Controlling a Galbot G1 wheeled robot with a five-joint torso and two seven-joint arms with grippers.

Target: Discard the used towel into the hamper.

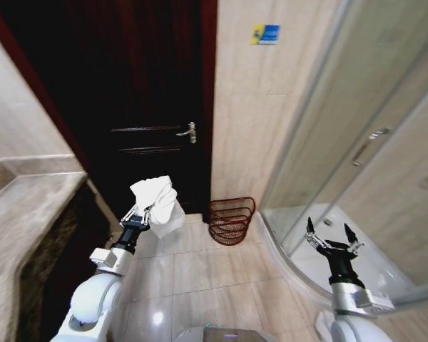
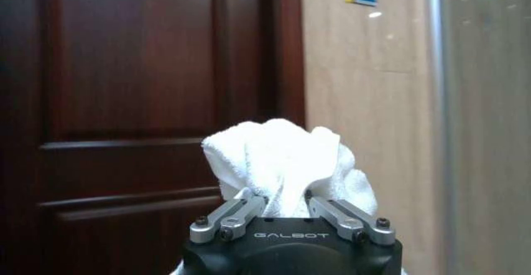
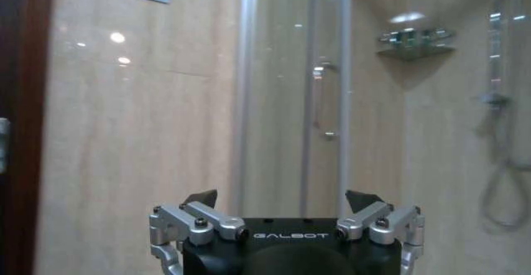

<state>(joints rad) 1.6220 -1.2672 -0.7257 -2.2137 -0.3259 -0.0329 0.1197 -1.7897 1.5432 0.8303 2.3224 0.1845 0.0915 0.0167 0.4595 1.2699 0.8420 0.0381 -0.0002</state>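
A white crumpled towel [image 1: 158,204] hangs in the air in front of the dark door, with my left gripper [image 1: 138,216] shut on its lower part. In the left wrist view the towel [image 2: 282,163] bulges out between the closed fingers [image 2: 236,208]. The hamper [image 1: 230,219], a small red-brown openwork basket, stands on the floor by the wall corner, to the right of the towel and lower. My right gripper [image 1: 331,237] is held up at the right near the shower enclosure, open with nothing between its fingers [image 3: 201,199].
A dark wooden door [image 1: 143,92] with a lever handle [image 1: 188,132] is straight ahead. A stone counter [image 1: 21,214] runs along the left. The glass shower enclosure [image 1: 357,142] and its raised curved base [image 1: 299,256] fill the right. Tiled floor [image 1: 200,278] lies between.
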